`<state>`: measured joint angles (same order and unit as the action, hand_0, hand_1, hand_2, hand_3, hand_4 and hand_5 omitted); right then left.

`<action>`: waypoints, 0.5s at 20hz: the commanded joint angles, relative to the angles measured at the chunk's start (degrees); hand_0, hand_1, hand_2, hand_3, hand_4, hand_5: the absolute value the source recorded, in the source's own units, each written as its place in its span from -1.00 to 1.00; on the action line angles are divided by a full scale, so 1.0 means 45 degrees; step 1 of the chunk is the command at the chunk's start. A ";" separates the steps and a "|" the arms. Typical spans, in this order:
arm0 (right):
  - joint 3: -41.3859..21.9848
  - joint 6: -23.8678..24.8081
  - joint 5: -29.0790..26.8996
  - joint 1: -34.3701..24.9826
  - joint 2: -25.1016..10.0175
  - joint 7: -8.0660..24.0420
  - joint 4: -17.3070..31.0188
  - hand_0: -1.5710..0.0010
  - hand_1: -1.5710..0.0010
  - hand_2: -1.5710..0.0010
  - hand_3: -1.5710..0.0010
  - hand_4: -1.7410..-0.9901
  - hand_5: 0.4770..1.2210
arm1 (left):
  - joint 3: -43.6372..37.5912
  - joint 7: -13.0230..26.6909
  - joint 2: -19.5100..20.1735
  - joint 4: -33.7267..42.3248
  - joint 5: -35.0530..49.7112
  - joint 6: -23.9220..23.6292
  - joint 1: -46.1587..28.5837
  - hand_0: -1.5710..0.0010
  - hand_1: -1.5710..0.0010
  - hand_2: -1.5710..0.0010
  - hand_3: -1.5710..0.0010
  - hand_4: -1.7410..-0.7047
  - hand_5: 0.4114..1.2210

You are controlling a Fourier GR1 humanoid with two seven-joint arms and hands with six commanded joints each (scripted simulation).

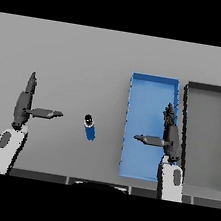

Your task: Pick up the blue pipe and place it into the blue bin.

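Note:
A short blue pipe [89,127] with a dark open end lies on the grey table, between my two hands. The blue bin [146,95] stands to its right, long side running away from me. My left hand [23,105] is open at the left, fingers straight and thumb pointing toward the pipe, about a hand's width from it. My right hand [171,135] is open above the right part of the blue bin, thumb pointing left. Neither hand touches the pipe.
A dark-rimmed grey bin [185,114] stands right beside the blue bin, at the table's right side. The table's near edge runs just below my forearms.

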<state>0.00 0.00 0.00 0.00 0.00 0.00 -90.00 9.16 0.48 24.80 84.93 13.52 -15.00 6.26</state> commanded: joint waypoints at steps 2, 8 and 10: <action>-0.0020 0.0014 0.0008 0.0020 0.0016 -0.0015 -0.0016 1.00 1.00 1.00 1.00 0.41 -0.69 | -0.0016 -0.0103 0.0011 0.0013 0.0009 0.0007 -0.0022 1.00 1.00 1.00 1.00 0.49 -0.55; -0.1025 -0.0314 0.1849 0.0415 -0.1268 -0.0977 -0.0699 1.00 1.00 1.00 1.00 0.43 -0.69 | 0.0604 -0.1039 0.1670 0.0099 0.0045 0.2709 -0.0207 1.00 1.00 1.00 1.00 0.49 -0.55; -0.1375 -0.0525 0.2441 0.0700 -0.1783 -0.0965 -0.1204 1.00 1.00 1.00 1.00 0.45 -0.70 | 0.0721 -0.1521 0.2335 -0.0062 0.0031 0.3758 -0.0184 1.00 1.00 1.00 1.00 0.49 -0.54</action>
<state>-6.17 -2.36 10.98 3.15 -8.04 -4.45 -95.42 12.39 -6.43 35.34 84.66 13.66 1.92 5.44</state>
